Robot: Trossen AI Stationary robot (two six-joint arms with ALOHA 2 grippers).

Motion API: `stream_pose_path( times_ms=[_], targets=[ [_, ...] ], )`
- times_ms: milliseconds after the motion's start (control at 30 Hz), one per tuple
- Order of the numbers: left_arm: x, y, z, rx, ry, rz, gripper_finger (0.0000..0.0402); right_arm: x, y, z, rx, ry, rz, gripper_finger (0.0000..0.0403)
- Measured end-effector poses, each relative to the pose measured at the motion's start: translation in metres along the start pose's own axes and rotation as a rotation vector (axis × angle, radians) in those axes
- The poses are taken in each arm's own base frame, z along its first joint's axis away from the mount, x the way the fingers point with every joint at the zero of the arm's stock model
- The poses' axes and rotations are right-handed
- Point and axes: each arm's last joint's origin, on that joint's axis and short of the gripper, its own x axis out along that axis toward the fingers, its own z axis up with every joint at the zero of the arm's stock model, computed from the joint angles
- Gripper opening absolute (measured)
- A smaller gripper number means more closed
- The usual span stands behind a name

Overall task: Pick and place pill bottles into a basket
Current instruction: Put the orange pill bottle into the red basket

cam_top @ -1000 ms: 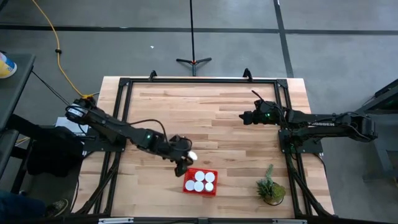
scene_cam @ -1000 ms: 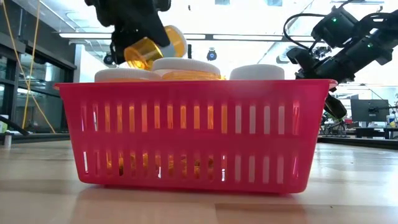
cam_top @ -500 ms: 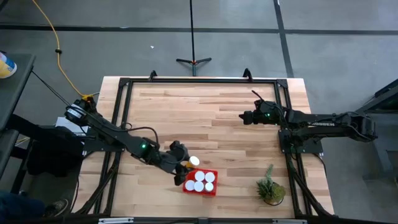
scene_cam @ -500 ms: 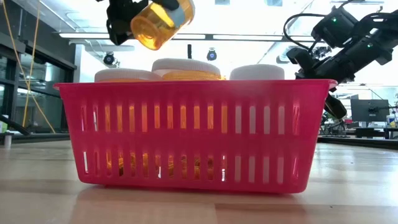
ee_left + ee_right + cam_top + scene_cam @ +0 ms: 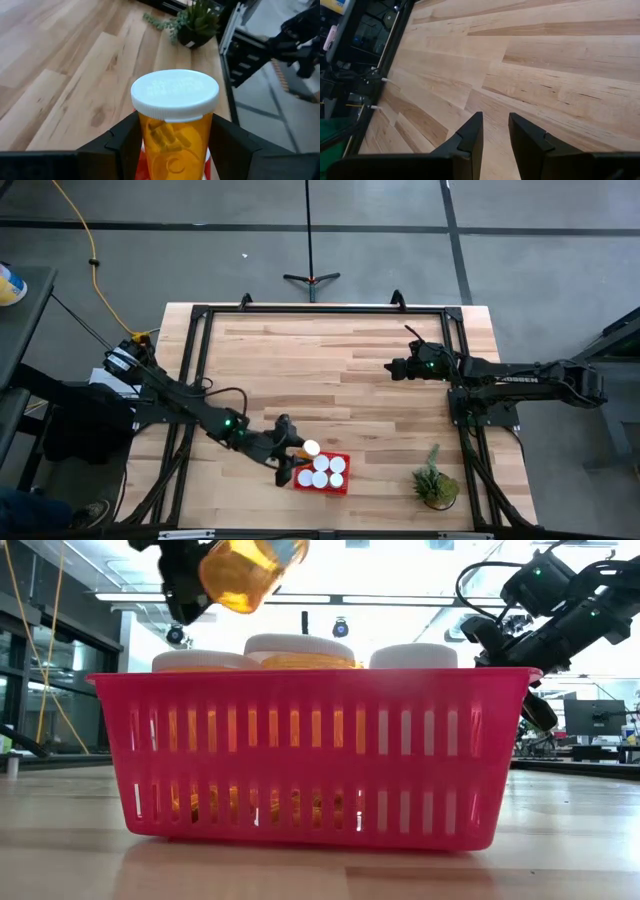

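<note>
My left gripper [image 5: 292, 450] is shut on an amber pill bottle with a white cap [image 5: 311, 448], held in the air at the far-left corner of the red mesh basket [image 5: 340, 488]. The low view shows the bottle [image 5: 248, 568] above the basket's rim [image 5: 310, 675]. Several white-capped bottles [image 5: 323, 472] stand inside the basket. My right gripper [image 5: 391, 367] waits over the table's right half, its fingers [image 5: 470, 137] a narrow gap apart and empty. My left gripper pinches the bottle's amber body [image 5: 172, 142] between its two fingers [image 5: 125, 142], just below the white cap [image 5: 175, 95]. The fingers come from the table's left, slanting down. The bottle is lifted clear and tilted, its base turned toward the near edge [image 5: 235, 575].
A small green potted plant [image 5: 436, 480] stands right of the basket near the front edge. Black frame rails [image 5: 196, 370] run along the table's sides. Bare wood lies between the basket and my right gripper.
My left gripper has carried the bottle toward the table's near edge, up to the basket's far-left corner. In the low view the bottle has risen higher above the basket's rim and stays tilted. My left gripper remains shut on it.
</note>
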Motion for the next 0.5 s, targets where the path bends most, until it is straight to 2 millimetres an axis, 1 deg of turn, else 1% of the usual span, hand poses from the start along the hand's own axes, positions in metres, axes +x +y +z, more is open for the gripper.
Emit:
stream_pose_path(
  times_ms=[167, 367, 500],
  targets=[
    [-0.002, 0.002, -0.012, 0.035, -0.019, 0.044, 0.0234, 0.0, 0.0, 0.0, -0.004, -0.002, -0.002, 0.0084],
    [-0.002, 0.008, -0.023, 0.036, -0.079, -0.001, 0.0234, 0.0, 0.0, 0.0, -0.008, -0.009, -0.006, 0.0084],
    [-0.002, 0.01, -0.027, 0.065, -0.081, -0.002, 0.0234, 0.0, 0.0, 0.0, -0.008, -0.009, -0.006, 0.0084]
  ],
)
